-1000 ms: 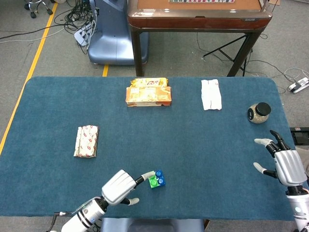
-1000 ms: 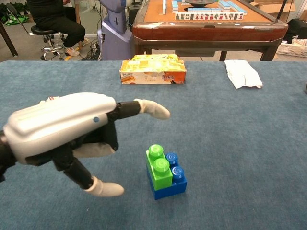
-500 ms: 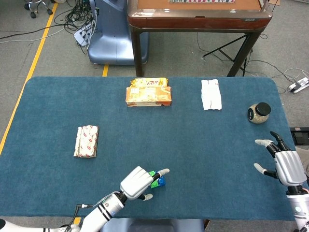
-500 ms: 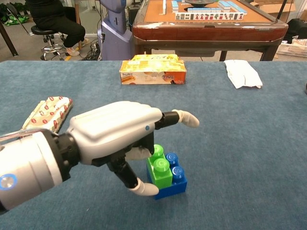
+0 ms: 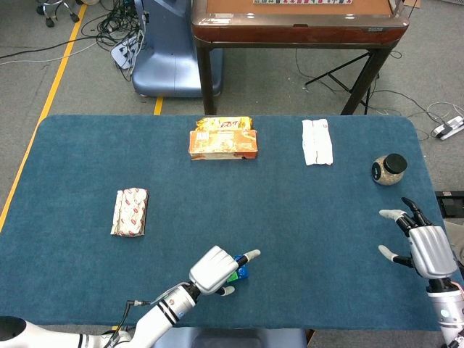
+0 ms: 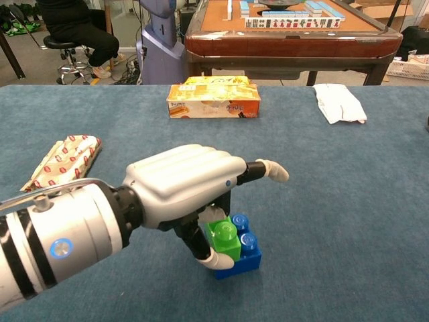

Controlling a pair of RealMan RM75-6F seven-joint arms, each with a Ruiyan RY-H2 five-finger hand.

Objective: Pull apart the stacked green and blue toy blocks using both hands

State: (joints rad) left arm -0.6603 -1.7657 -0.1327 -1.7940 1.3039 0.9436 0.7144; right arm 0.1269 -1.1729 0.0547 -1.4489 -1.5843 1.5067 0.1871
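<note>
Left robot hand (image 6: 184,184) curls over one green block (image 6: 224,238) stacked on one blue block (image 6: 241,258); right robot hand (image 5: 424,246) spread, holding nothing.

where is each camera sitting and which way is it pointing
Head view: high above the table's near edge, looking steeply down at the whole tabletop; shows the left hand over the blocks and the right hand open at the right edge.
Chest view: low, looking across the table; the left hand fills the foreground.
Shared: left hand, green block, blue block, snack box.
</note>
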